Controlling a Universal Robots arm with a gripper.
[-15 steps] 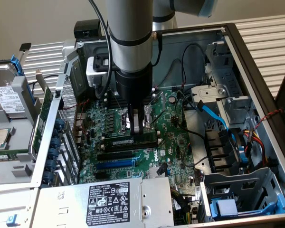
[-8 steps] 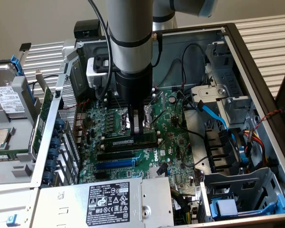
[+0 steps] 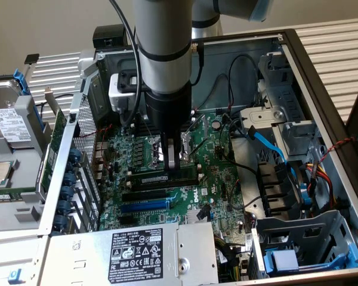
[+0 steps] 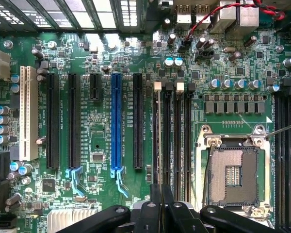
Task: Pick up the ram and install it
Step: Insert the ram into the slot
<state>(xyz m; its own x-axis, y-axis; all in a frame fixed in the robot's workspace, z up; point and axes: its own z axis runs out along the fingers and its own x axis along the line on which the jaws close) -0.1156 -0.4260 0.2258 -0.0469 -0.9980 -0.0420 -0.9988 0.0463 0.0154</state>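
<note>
A Universal Robots arm [image 3: 164, 53] reaches down into an open desktop computer case [image 3: 322, 89], its tool [image 3: 174, 168] pinched together on the top edge of the ram [image 3: 152, 177]. The ram stands on edge in the memory slot nearest the blue expansion slot [image 3: 144, 205], with a single black slot [image 3: 161, 193] between the two; whether the stick is pressed fully home cannot be told. On the green motherboard [image 3: 227, 179], white lettering [image 3: 201, 192] just past the blue expansion slot's end, toward the exterior view's right, appears to read DELL. A black-and-white label [image 3: 140, 251] crowded with certification marks sits on the grey power supply [image 3: 197, 262], on the side of the blue expansion slot away from the ram; its print is too small to read. Fine white print runs along the blue expansion slot in the wrist view, also illegible. The processor socket [image 4: 233, 174] in its metal frame lies beyond the memory slots from the blue expansion slot, and a white slot [image 4: 28, 114] lies on the opposite side. Outside the case, well away from the blue expansion slot toward the exterior view's left, a hard drive [image 3: 11, 125] carries a white label that cannot be read. The case rests on a pale slatted surface [image 3: 334, 36] before a plain beige wall [image 3: 42, 24].
</note>
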